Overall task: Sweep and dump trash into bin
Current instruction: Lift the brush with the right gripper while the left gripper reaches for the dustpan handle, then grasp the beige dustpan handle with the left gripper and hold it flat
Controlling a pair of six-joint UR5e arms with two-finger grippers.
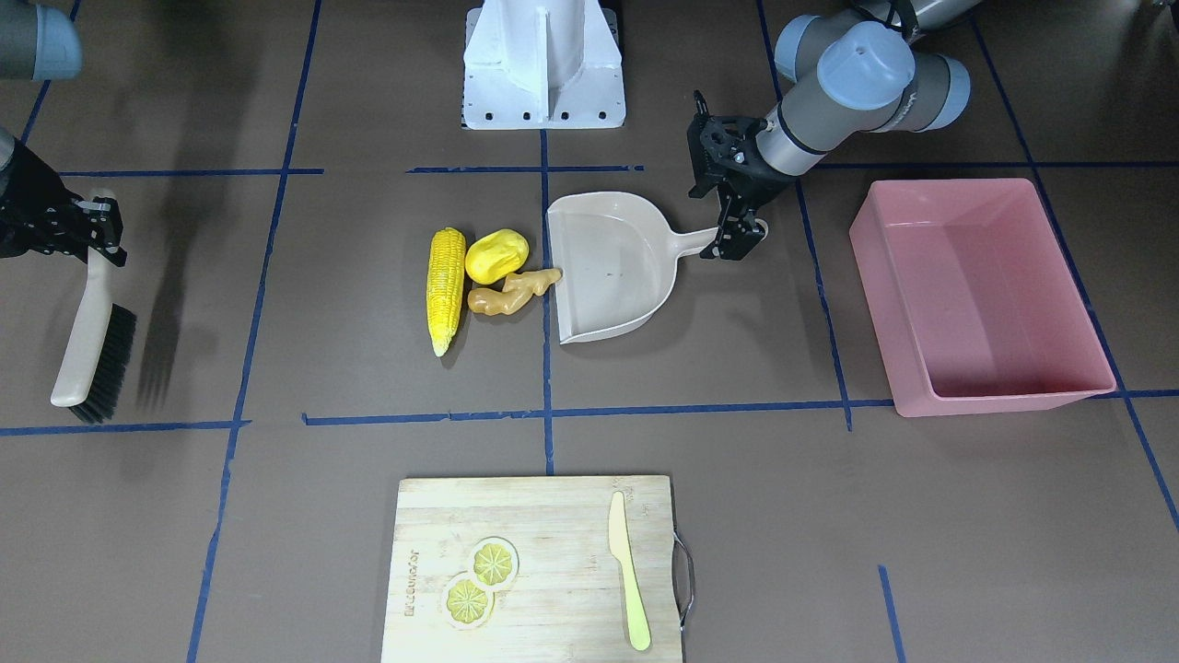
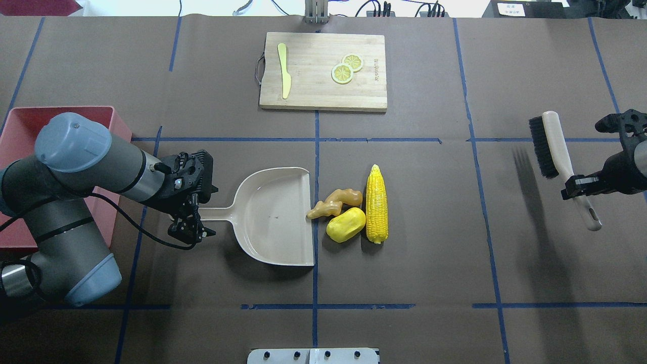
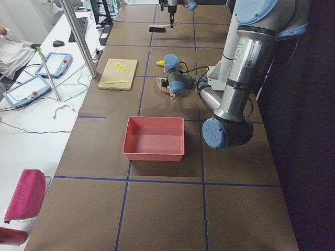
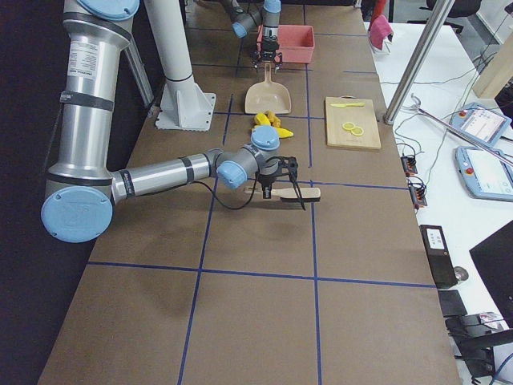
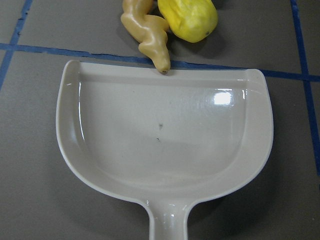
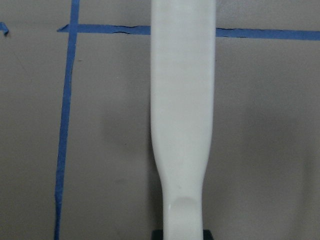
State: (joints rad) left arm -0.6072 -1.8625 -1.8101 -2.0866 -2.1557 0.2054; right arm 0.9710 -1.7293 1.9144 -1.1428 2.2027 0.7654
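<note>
While the left gripper (image 2: 194,218) hovered open over the handle end of the dustpan (image 2: 273,217), the pan's open lip faced away from it toward the trash. The ginger root (image 2: 336,200) touched that lip, with the lumpy yellow vegetable (image 2: 346,224) and corn cob (image 2: 376,205) just beyond. Behind that gripper sat the bin (image 1: 986,295). Well apart from the trash, the right gripper (image 2: 576,186) gripped the brush (image 2: 553,139) by its handle.

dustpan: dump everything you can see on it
The dustpan is beige, glossy and plastic-looking: a shallow tray with a curved raised back wall, a straight open lip and a short handle. It lies flat on the brown table, empty apart from two tiny dark specks. Its lip faces the ginger root, whose tip touches it. The left pincer hovers open over the handle end.
</note>
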